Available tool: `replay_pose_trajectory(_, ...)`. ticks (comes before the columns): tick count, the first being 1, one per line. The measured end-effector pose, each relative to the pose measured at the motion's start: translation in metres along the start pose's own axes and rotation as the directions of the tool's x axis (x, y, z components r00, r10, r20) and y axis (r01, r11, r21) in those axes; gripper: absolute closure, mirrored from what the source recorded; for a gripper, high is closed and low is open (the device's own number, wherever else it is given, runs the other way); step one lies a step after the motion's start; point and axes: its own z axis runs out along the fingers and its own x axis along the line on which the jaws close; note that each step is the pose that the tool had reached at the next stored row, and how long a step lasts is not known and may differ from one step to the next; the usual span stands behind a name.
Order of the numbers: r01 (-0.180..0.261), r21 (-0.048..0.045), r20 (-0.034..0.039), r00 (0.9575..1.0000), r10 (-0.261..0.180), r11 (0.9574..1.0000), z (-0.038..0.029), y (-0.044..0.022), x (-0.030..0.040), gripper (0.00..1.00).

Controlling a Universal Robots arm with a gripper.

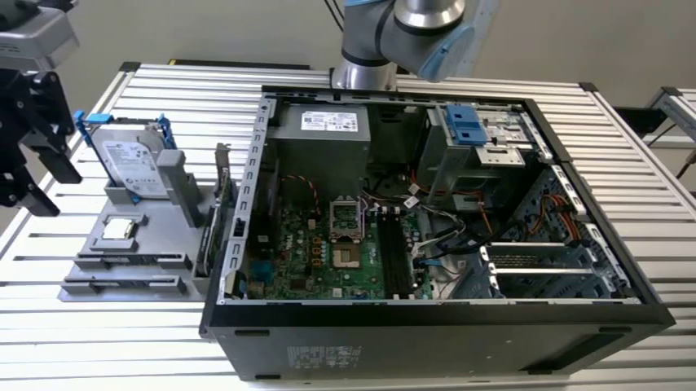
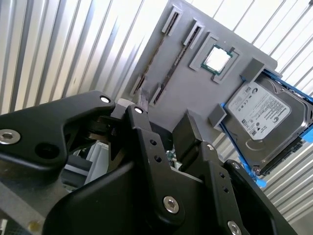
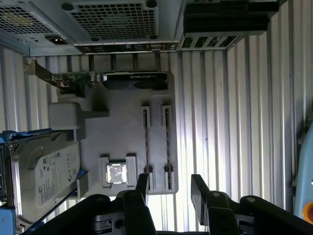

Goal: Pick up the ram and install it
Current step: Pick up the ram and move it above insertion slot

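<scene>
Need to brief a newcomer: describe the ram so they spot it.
Beside the open black computer case lies a grey plastic tray. Next to its small square silver processor chip, the ram stands on edge in slotted holders: long and thin, unlike the bulky silver hard drive.

The worktop (image 1: 109, 342) is a bed of pale metal slats (they run side to side in the exterior view). An open black computer case (image 1: 435, 338) lies on its side across the middle. A grey holder plate (image 1: 163, 240) lies flat just beside it, toward the edge on the exterior view's left.
</scene>
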Motion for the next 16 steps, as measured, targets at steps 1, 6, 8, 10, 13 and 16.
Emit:
replay_pose_trajectory(1,0.001,0.0000,-0.0001,1.0000,-0.001,1.0000,0.0005,0.0000,0.0000,0.00)
replay_pose_trajectory(6,0.005,-0.0001,-0.0002,1.0000,-0.005,1.0000,0.0026,-0.0001,0.0000,0.00)
replay_pose_trajectory(8,0.008,-0.0001,-0.0003,1.0000,-0.008,1.0000,0.0036,-0.0001,0.0001,0.00)
replay_pose_trajectory(10,0.011,-0.0002,-0.0003,0.9999,-0.011,0.9999,0.0045,-0.0001,0.0001,0.00)
replay_pose_trajectory(13,0.017,-0.0002,-0.0004,0.9999,-0.017,0.9999,0.0058,-0.0002,0.0001,0.00)
replay_pose_trajectory(16,0.023,-0.0004,-0.0007,0.9997,-0.023,0.9997,0.0071,-0.0002,0.0001,0.00)
